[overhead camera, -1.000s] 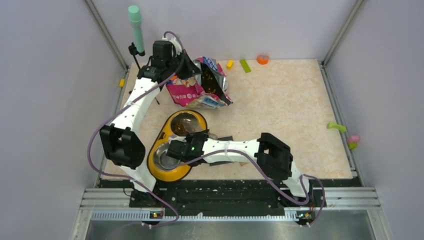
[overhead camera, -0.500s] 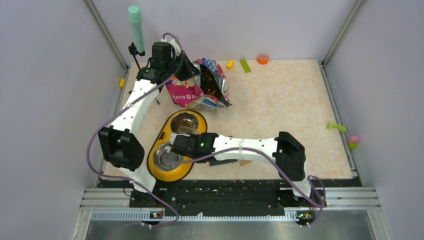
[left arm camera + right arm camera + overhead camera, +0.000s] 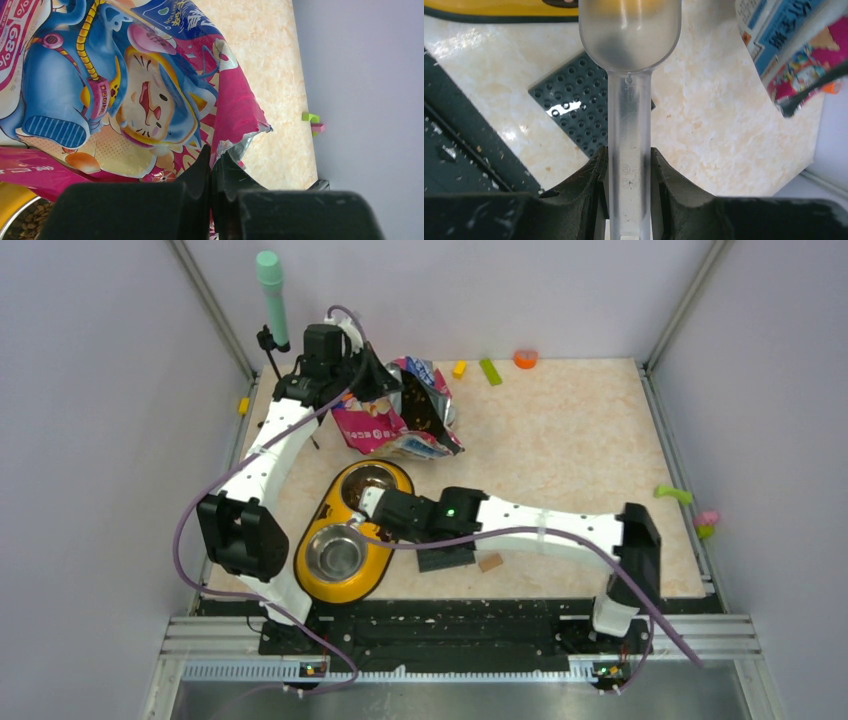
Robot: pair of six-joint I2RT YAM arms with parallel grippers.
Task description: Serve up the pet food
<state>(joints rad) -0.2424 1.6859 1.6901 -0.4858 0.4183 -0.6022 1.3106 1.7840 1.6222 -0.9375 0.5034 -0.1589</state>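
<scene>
The pet food, brown kibble (image 3: 368,488), lies in the far cup of the yellow double bowl (image 3: 385,562); the near steel cup (image 3: 337,554) holds none. More kibble shows in the open mouth of the blue-pink cat bag (image 3: 395,425). My left gripper (image 3: 377,377) is shut on the bag's torn top edge (image 3: 235,145), seen up close in the left wrist view (image 3: 212,162). My right gripper (image 3: 392,512) is shut on the handle of a clear plastic scoop (image 3: 629,125). The scoop's cup (image 3: 630,30) looks empty and sits by the bowl's yellow rim (image 3: 499,9).
A dark grey studded baseplate (image 3: 447,558) and a small tan block (image 3: 490,562) lie under the right arm. Small blocks (image 3: 489,371) and an orange piece (image 3: 525,358) sit at the back edge, toys (image 3: 673,494) at the right edge. A green-tipped stand (image 3: 270,280) rises back left.
My right arm has risen a little and turned, keeping the scoop by the far cup. The left arm and bag have barely moved.
</scene>
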